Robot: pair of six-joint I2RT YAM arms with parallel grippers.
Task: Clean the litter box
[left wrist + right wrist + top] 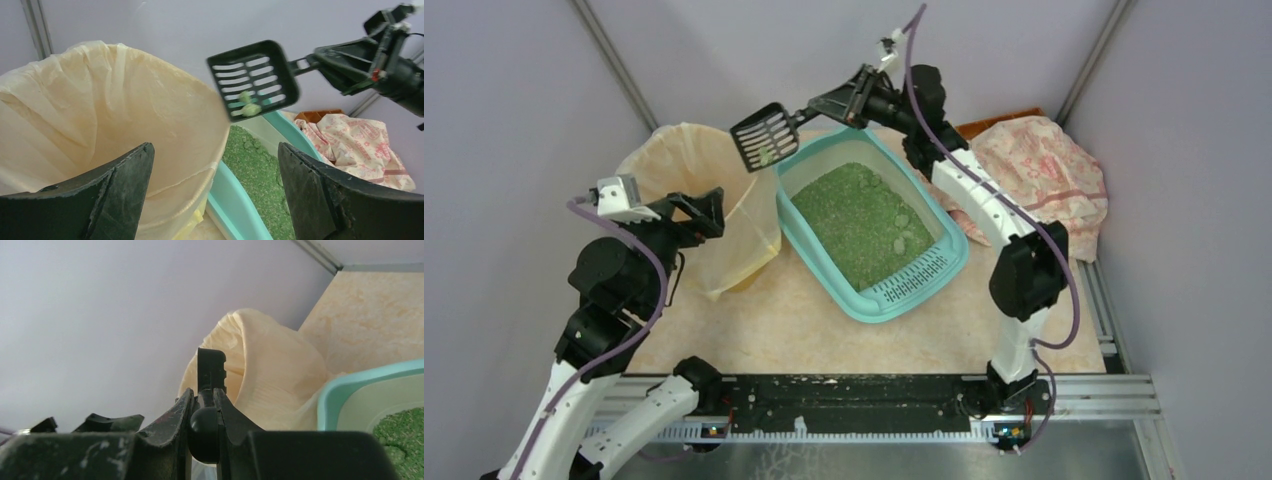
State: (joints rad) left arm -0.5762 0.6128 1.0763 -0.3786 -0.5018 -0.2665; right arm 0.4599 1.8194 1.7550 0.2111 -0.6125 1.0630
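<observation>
Base rail (pixel 844 405): black bar with white scuffs, set on silver extrusions.
Left arm (pixel 589 340): rising off the base rail's left end; white lower links, black rounded joint housings.
Right arm (pixel 999 215): off the base rail's right end; white forearm shell with a row of small dark holes, black joints.
Cable (pixel 1077 295): purple, running along the arm above the base rail's right end.
Left gripper (pixel 215 150): matte black, broad wedge-shaped fingers with scratched edges.
Right gripper (pixel 205 390): black, scuffed grey.

Teal litter box (pixel 861 298) with green granules (pixel 854 222), black slotted scoop (pixel 764 136), cream bag (pixel 686 160)
</observation>
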